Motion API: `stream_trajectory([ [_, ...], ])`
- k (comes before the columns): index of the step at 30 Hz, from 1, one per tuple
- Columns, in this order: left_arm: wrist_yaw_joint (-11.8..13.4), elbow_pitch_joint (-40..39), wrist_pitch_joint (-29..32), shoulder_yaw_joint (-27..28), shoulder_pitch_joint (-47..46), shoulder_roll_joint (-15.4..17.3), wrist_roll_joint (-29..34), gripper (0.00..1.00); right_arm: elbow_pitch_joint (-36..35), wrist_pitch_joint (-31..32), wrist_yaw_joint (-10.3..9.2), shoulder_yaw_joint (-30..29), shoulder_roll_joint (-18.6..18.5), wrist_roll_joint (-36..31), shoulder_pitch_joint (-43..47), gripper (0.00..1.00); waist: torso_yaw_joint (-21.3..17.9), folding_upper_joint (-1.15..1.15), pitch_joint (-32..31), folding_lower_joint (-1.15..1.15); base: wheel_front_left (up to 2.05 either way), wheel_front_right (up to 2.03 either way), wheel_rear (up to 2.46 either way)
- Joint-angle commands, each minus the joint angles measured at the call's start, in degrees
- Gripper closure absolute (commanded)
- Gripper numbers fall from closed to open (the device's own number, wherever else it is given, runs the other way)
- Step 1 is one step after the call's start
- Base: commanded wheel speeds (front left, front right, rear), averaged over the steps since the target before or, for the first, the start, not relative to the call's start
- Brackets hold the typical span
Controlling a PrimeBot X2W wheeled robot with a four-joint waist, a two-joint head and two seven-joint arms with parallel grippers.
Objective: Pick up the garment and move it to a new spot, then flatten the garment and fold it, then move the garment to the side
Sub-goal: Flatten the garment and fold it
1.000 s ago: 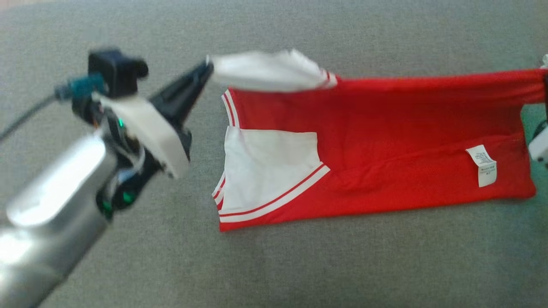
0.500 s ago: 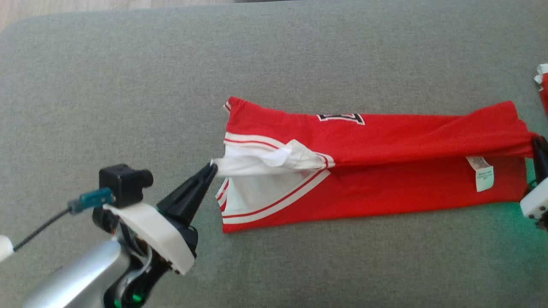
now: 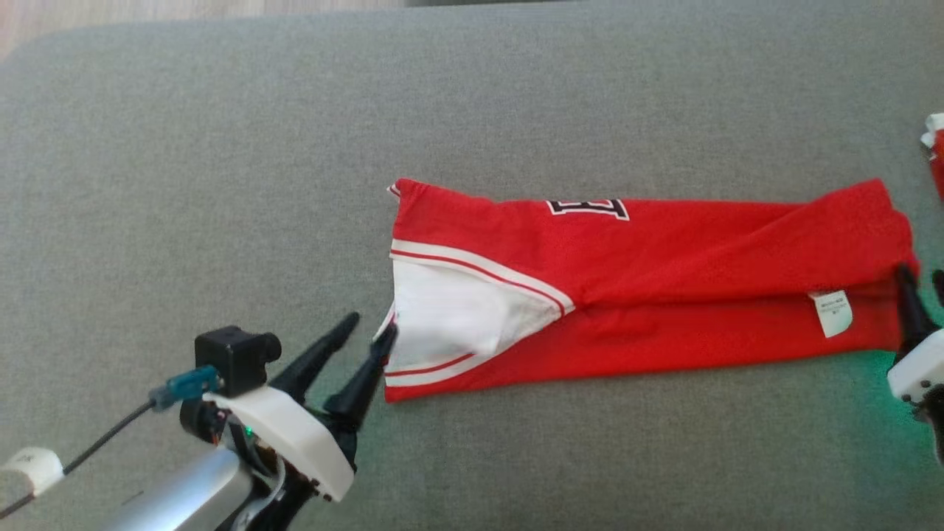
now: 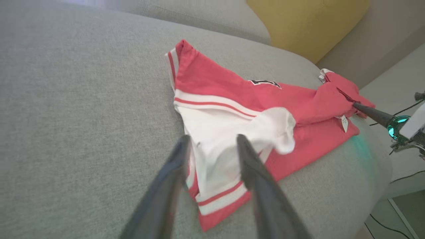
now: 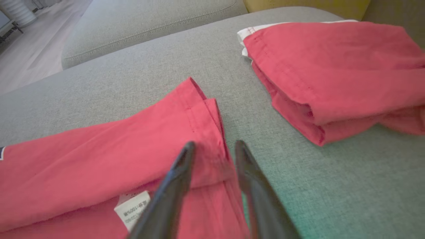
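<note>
left gripper (image 3: 372, 325) fingers spread to a medium gap, nothing pinched. the garment (image 3: 664, 295), a red jersey with white sleeve panel, lies folded lengthwise in a long strip on the grey sofa seat (image 3: 221, 184), stretched from the left fingertips across to the right fingertips. in the head view the inner left finger (image 3: 372, 369) has its tip right at the edge of the white sleeve (image 3: 457, 317); touching or just off it, cannot tell. the outer finger is over bare seat, clear of the cloth. left wrist view: left gripper (image 4: 212, 137) parted, white sleeve cloth (image 4: 232, 126) shows through the gap and just beyond the tips, loose and a bit bunched, the red body (image 4: 215, 76) past that.

right gripper (image 3: 920, 273) at the far end of the strip, fingers a narrow gap apart. right wrist view: right gripper (image 5: 215, 143) with the red hem corner (image 5: 206, 109) just ahead of and between the tips, cloth flat, not clamped. white care label (image 5: 132, 209) beside the left-hand finger in that view, near its base. a second folded red garment (image 5: 332, 66) sits beyond the right-hand finger, apart from the hem, bare seat between.
</note>
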Motion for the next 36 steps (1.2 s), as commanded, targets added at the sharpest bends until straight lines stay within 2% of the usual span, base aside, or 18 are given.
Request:
stream_trajectory([
  [1, 0.6, -0.8, -1.4, 2.3, -0.8, 1.0, 0.5, 0.0, -1.5, -0.5, 0.39, 0.0, -1.1, -0.5, 0.4, 0.0, 0.0, 0.0, -0.8, 0.0, 0.0, 0.0, 0.0],
  [4, 2.8, 0.7, -4.4, 2.9, 0.0, -0.1, 2.0, 0.0, -1.3, -1.8, 0.39, -0.4, -0.6, -0.9, 1.5, 0.0, -0.2, 0.0, -2.8, 0.0, 0.0, 0.0, 0.0],
  [5, 5.5, 1.8, -7.4, 3.5, 1.0, -1.3, 3.5, 0.0, -1.5, -3.0, 0.39, -0.8, -0.1, -1.0, 3.1, 0.0, -0.2, 0.0, -4.6, 0.0, 0.0, 0.0, 0.0],
  [9, 11.0, 3.4, -12.1, 4.3, 3.6, -3.8, 6.9, 0.0, -2.6, -4.9, 0.39, -1.7, 1.8, -1.0, 7.6, 0.0, -0.3, 0.0, -8.0, 0.0, 0.0, 0.0, 0.0],
  [16, 18.1, 3.8, -14.1, 8.0, 9.6, -9.5, 16.3, 0.0, -4.4, -6.5, 0.39, -3.7, 6.5, -0.1, 14.5, 0.0, 1.1, 0.0, -12.2, 0.0, 0.0, 0.0, 0.0],
  [19, 19.8, 2.2, -14.1, 11.4, 13.4, -12.4, 22.2, 0.0, -4.4, -6.8, 0.39, -5.4, 8.3, 0.6, 15.6, 0.0, 2.5, 0.0, -12.9, 0.0, 0.0, 0.0, 0.0],
  [24, 19.5, 0.0, -14.1, 15.5, 18.9, -16.4, 29.9, 0.0, -2.7, -6.3, 0.39, -10.4, 10.4, 0.1, 12.5, 0.0, 5.3, 0.0, -12.6, 0.0, 0.0, 0.0, 0.0],
  [28, 17.0, -0.5, -14.1, 16.6, 20.9, -18.2, 34.2, 0.0, 0.8, -4.9, 0.39, -15.3, 11.2, -0.6, 6.9, 0.0, 7.7, 0.0, -11.4, 0.0, 0.0, 0.0, 0.0],
  [36, 12.5, 0.3, -14.1, 18.0, 20.8, -21.3, 39.4, 0.0, 10.3, -2.2, 0.39, -24.0, 8.6, -8.1, -2.5, 0.0, 11.2, 0.0, -8.4, 0.0, 0.0, 0.0, 0.0],
])
